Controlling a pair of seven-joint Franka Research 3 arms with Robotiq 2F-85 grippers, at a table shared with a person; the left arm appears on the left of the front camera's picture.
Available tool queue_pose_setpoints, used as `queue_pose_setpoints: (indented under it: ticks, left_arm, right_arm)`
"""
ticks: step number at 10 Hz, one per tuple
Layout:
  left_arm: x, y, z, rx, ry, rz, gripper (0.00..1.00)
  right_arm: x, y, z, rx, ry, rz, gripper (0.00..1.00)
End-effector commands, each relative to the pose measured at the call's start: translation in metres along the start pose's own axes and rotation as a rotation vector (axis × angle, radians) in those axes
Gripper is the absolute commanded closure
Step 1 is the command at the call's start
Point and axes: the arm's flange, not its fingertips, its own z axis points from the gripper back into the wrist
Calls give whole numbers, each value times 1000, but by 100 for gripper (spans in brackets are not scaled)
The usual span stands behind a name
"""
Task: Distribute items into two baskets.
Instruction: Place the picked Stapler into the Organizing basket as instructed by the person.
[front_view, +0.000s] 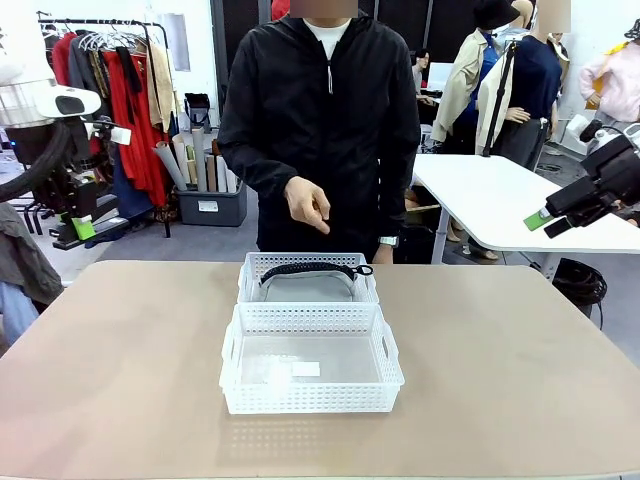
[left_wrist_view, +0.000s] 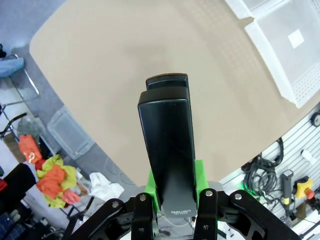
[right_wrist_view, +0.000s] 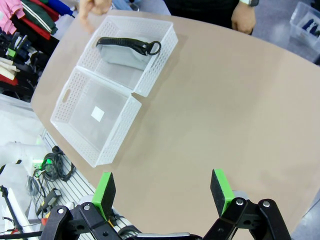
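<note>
your table (front_view: 520, 400) carries two baskets set end to end and touching, near the middle, so either arm can reach them. the far basket (front_view: 308, 279) sits close to the person (front_view: 320, 110) and already has the pouch (front_view: 305, 287) lying inside it, zipper and strap up; one item looks placed. the near basket (front_view: 311, 360) holds no item, only a small white label on its floor, so you can judge it is the one waiting for the second item.

the person stands at the far edge with one hand (front_view: 308, 205) hanging above the far basket, fingers pointing down toward it, touching nothing.

your left gripper (left_wrist_view: 173, 186) is clamped on the stapler (left_wrist_view: 167, 150), green pads pinching it at the rear end so the long body sticks forward past the fingers. in the left wrist view it hangs above bare tabletop, well apart from the near basket, whose corner shows at the upper right. in the front view that arm is raised at the left side, off the table edge.

your right gripper (right_wrist_view: 162, 191) has its jaws spread wide, nothing between the pads, high over the table and well apart from both baskets. it looks parked out of the way.
</note>
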Motion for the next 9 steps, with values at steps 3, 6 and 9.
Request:
queue_pose_setpoints:
  ticks: [3, 6, 9]
  left_arm:
    - [0, 0, 3, 11, -5, 13, 100]
    - [0, 0, 3, 11, -5, 13, 100]
    - [0, 0, 3, 11, -5, 13, 100]
  right_arm:
    - [0, 1, 1, 2, -4, 1, 0]
    - [0, 1, 1, 2, -4, 1, 0]
    - [0, 1, 1, 2, -4, 1, 0]
